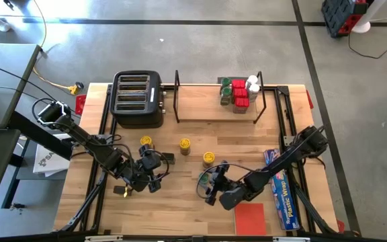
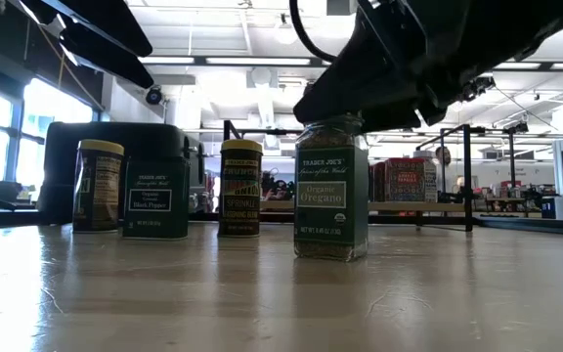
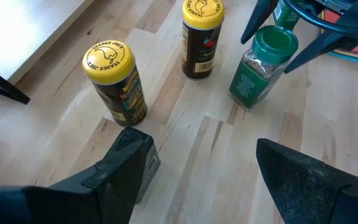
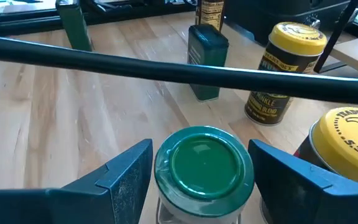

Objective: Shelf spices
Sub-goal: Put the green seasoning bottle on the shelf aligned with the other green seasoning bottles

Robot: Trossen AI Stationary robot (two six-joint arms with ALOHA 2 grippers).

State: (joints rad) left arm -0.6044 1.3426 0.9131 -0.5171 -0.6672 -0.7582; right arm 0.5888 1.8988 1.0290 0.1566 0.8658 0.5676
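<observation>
Green-lidded oregano jar (image 4: 204, 163) between right pincer (image 4: 199, 171) fingers

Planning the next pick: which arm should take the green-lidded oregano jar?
Right. The right gripper already has its open fingers either side of the oregano jar, above its lid. The left gripper is open near a dark tin, farther away.

You have three yellow-lidded jars (image 1: 146, 142) (image 1: 185, 144) (image 1: 209, 158) at mid-frame, one green-lidded oregano jar (image 1: 203, 179), two dark tins, one toaster (image 1: 138, 98) upper left, and one shelf (image 1: 207, 115) holding a cluster too tight to count.
</observation>
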